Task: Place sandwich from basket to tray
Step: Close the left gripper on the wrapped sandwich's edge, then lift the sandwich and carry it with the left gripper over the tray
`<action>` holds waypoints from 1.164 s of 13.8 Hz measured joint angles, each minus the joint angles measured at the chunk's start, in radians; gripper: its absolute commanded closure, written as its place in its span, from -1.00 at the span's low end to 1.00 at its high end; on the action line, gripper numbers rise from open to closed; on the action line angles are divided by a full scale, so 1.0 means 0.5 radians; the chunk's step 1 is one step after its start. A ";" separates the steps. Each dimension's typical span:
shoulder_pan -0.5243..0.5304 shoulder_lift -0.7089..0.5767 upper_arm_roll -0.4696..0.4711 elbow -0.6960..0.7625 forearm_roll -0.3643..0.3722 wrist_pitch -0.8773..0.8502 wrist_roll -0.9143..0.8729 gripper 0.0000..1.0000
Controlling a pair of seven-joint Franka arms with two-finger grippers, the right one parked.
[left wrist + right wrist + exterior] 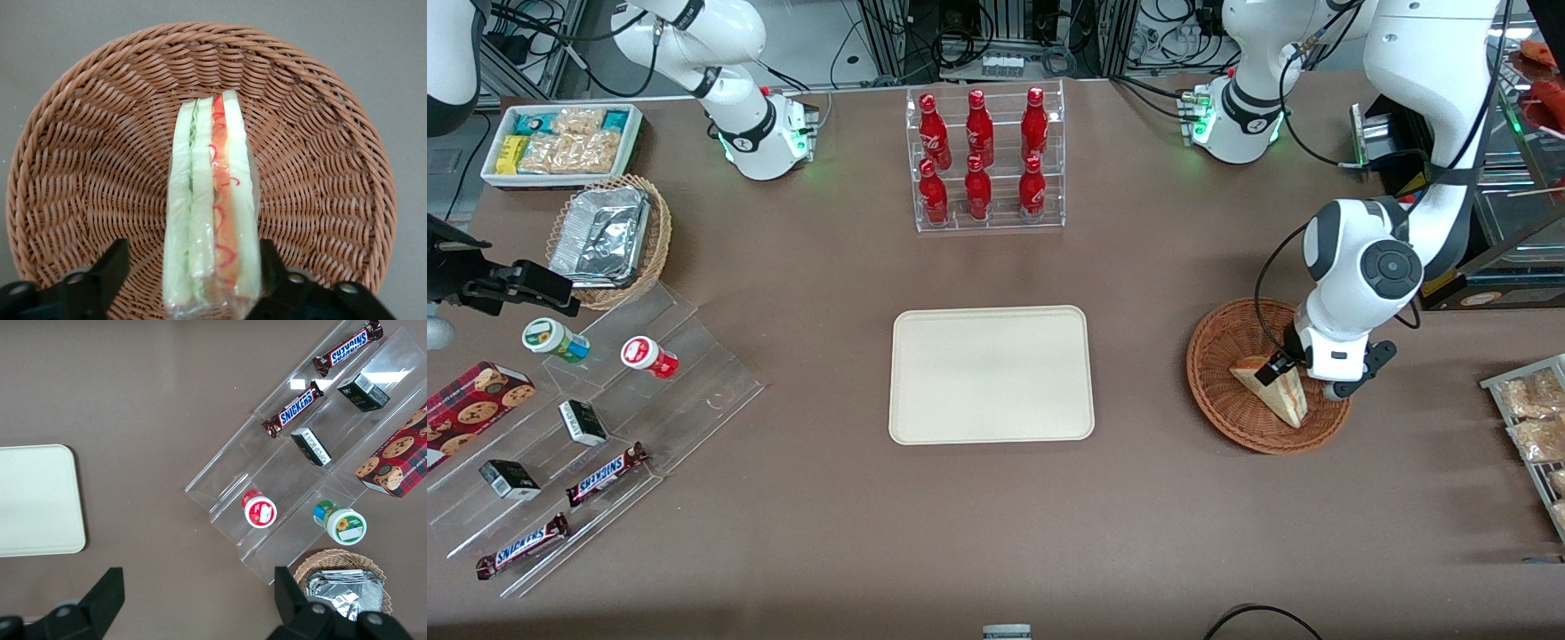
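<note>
The gripper (pixel 210 280) hovers over the basket (pixel 1218 391), fingers spread wide astride the sandwich (pixel 212 207) without clamping it; closing comes next, then carrying toward the tray (pixel 991 373) at nine o'clock

We read the brand name SNICKERS on two brown candy bars (pixel 349 347) (pixel 293 409) lying on the clear acrylic stepped stand (pixel 293 473); the same lettering was legible on both bars in the front view (pixel 607 474) (pixel 523 546). The white script on the red bottles (pixel 978 156), the print on the small dark boxes (pixel 311 447) and the labels on the two cup lids (pixel 259 509) (pixel 341 523) could not be made out. We found no readable marking near the gripper (pixel 1283 365) at the basket (pixel 1218 391).
</note>
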 measured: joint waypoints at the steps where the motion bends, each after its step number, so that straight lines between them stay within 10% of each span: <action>1: 0.000 0.002 0.000 0.001 0.000 0.005 -0.026 0.96; 9: -0.079 -0.003 -0.001 0.122 0.018 -0.123 -0.075 1.00; 16: -0.402 -0.194 -0.047 0.571 0.148 -1.034 -0.082 1.00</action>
